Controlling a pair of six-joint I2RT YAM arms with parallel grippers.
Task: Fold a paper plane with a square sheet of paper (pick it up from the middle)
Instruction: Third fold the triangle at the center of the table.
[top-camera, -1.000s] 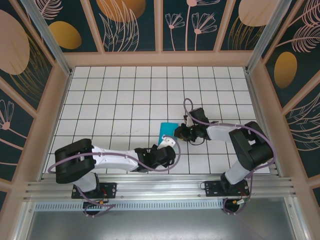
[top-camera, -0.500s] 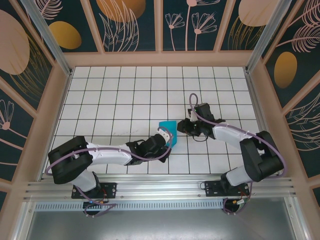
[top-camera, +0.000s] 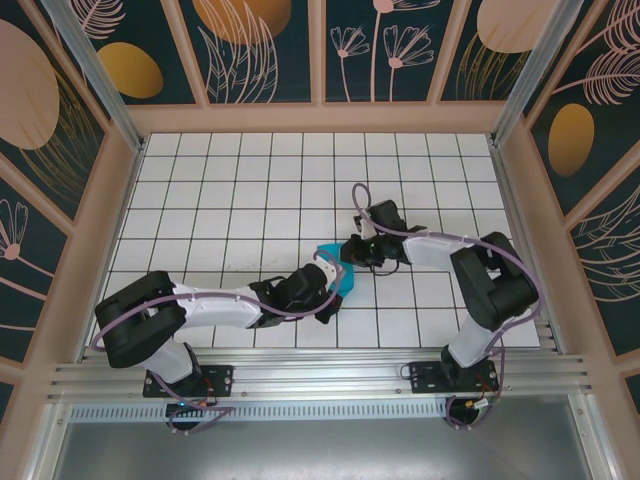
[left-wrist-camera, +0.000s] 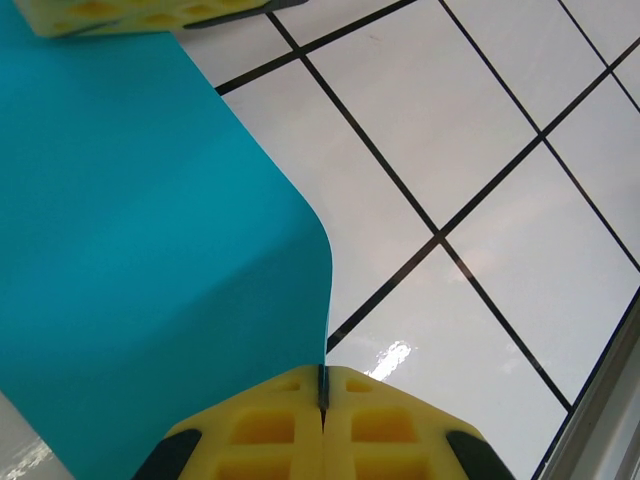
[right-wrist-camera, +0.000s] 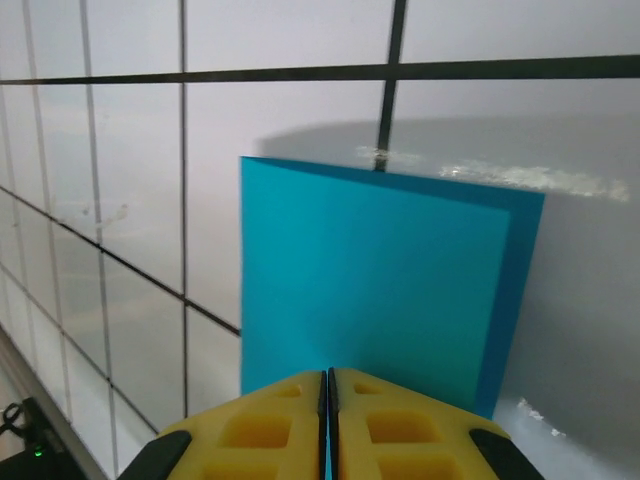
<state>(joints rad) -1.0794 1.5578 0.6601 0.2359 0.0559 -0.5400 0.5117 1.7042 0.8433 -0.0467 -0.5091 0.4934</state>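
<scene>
The left gripper (left-wrist-camera: 322, 388) and right gripper (right-wrist-camera: 328, 392) each have yellow jaws pinched shut on an edge of the thin, folded teal-blue paper sheet (top-camera: 341, 272), over the white tiled bench (top-camera: 240, 190).

No writing can be read — no text, number or sign is borne by the square sheet of paper (right-wrist-camera: 380, 290), tiled table (top-camera: 250, 180) or patterned walls (top-camera: 150, 60).

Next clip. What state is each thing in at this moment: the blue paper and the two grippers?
square sheet of paper: folded double with the layers' edges slightly offset, bent in a curve, pinched by both grippers.
left gripper: shut on one edge of the paper.
right gripper: shut on one edge of the paper.
</scene>
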